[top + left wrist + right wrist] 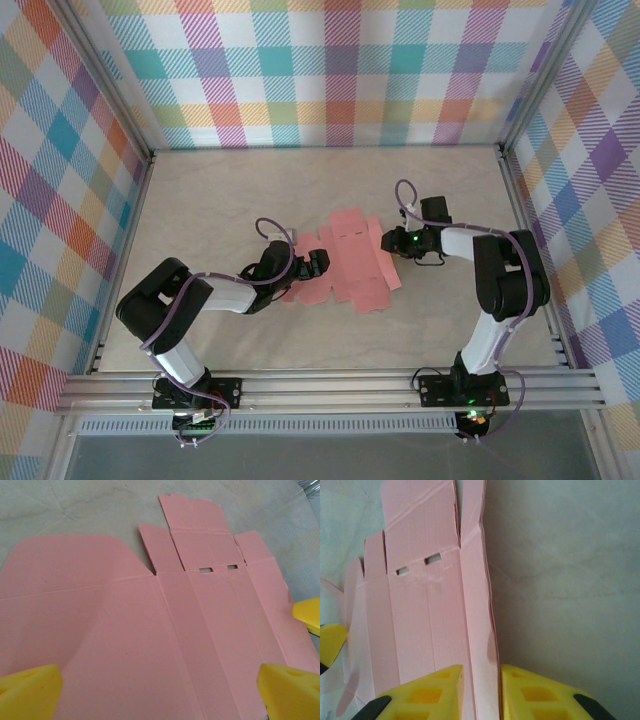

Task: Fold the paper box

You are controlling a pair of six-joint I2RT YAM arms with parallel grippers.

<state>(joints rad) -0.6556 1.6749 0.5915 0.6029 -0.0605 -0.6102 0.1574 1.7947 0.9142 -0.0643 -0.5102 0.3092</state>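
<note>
Flat pink paper box (352, 268) laid open, its raised right edge panel between the part-open right gripper (481, 682) fingers, left gripper (160, 692) fingers held wide apart over its left part

One paper box (345, 262); two grippers (318, 264) (389, 241)

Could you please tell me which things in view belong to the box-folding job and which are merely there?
Part of the job:
paper box, still a flat pink sheet
right gripper, part open around the sheet's edge panel
left gripper, open over the sheet

Merely there:
table
plaid walls
metal frame
</note>
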